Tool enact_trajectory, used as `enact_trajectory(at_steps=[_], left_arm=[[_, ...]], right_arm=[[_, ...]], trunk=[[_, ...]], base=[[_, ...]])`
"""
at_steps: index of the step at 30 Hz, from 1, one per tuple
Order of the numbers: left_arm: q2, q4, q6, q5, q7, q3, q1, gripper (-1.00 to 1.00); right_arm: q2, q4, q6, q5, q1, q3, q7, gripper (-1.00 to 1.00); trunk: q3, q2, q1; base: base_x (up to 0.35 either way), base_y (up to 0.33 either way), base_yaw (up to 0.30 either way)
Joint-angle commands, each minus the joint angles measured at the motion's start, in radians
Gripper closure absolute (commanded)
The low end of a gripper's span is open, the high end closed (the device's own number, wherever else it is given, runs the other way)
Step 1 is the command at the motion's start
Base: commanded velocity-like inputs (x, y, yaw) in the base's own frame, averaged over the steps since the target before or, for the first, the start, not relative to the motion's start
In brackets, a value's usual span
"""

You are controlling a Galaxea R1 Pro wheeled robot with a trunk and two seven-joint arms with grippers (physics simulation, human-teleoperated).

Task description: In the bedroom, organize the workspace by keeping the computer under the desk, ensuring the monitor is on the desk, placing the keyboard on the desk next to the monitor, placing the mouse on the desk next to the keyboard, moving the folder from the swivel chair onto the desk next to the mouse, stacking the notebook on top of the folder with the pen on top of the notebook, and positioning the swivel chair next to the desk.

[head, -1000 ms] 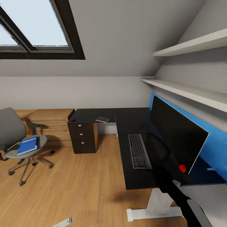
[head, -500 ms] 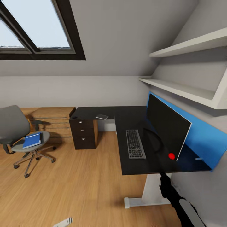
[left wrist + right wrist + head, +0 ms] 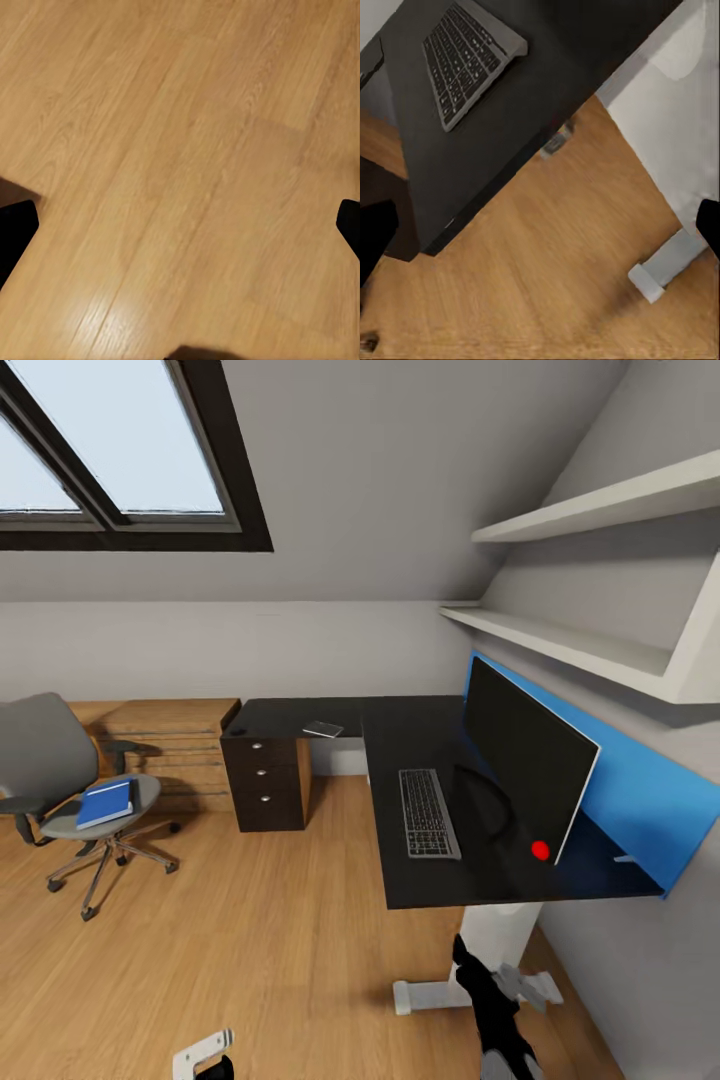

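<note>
While the head view is showing one monitor [image 3: 520, 760], one keyboard [image 3: 428, 813] at its 9 o'clock on the counter [image 3: 400, 740] and one folder [image 3: 105, 803] on the swivel chair [image 3: 60, 780], the right wrist view is showing the keyboard from above; both tools are seemingly spread apart.

Blue folder [image 3: 105, 803] flat on swivel chair [image 3: 45, 770] seat.

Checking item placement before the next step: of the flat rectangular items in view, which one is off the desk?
The blue folder: it lies on the swivel chair seat, while the keyboard and the small grey notebook rest on the black desk.
</note>
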Motion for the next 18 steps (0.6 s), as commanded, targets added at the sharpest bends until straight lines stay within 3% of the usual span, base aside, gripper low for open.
enact_trajectory(at_steps=[1,2,5,8,11,15,18], left_arm=[[0.001,-0.002,0.005,0.004,0.007,-0.003,-0.001,-1.00],[0.000,-0.006,0.002,0.003,0.007,-0.004,-0.001,-1.00],[-0.002,-0.013,0.001,0.002,0.007,-0.007,-0.001,-1.00],[-0.004,-0.025,0.002,0.001,0.008,-0.010,0.002,-1.00],[-0.005,-0.048,0.001,0.000,0.008,-0.031,0.056,-1.00],[-0.003,-0.048,-0.002,0.000,0.007,-0.057,0.099,-1.00],[-0.002,0.039,-0.004,-0.001,0.008,-0.065,0.107,-1.00]], right_arm=[[0.002,0.033,-0.012,0.024,-0.001,0.008,-0.006,-1.00],[0.009,0.132,-0.060,0.127,-0.001,0.017,-0.007,-1.00],[0.016,0.340,-0.203,0.300,-0.001,0.026,-0.008,-1.00],[0.018,0.483,-0.285,0.369,-0.001,0.030,-0.006,-1.00],[0.029,0.599,-0.318,0.406,-0.001,0.037,-0.004,-1.00],[0.053,0.646,-0.325,0.424,-0.001,0.039,-0.003,-1.00],[0.058,0.654,-0.326,0.440,-0.001,0.054,-0.003,-1.00]], trunk=[[0.002,0.006,-0.004],[0.005,0.013,-0.008],[0.014,0.034,-0.019],[0.024,0.055,-0.031],[0.033,0.076,-0.042],[0.046,0.104,-0.057],[0.046,0.104,-0.057]], base=[[0.000,0.000,0.000],[0.000,0.000,0.000],[0.000,0.000,0.000],[0.000,0.000,0.000],[0.000,0.000,0.000],[0.000,0.000,0.000],[0.000,0.000,0.000]])
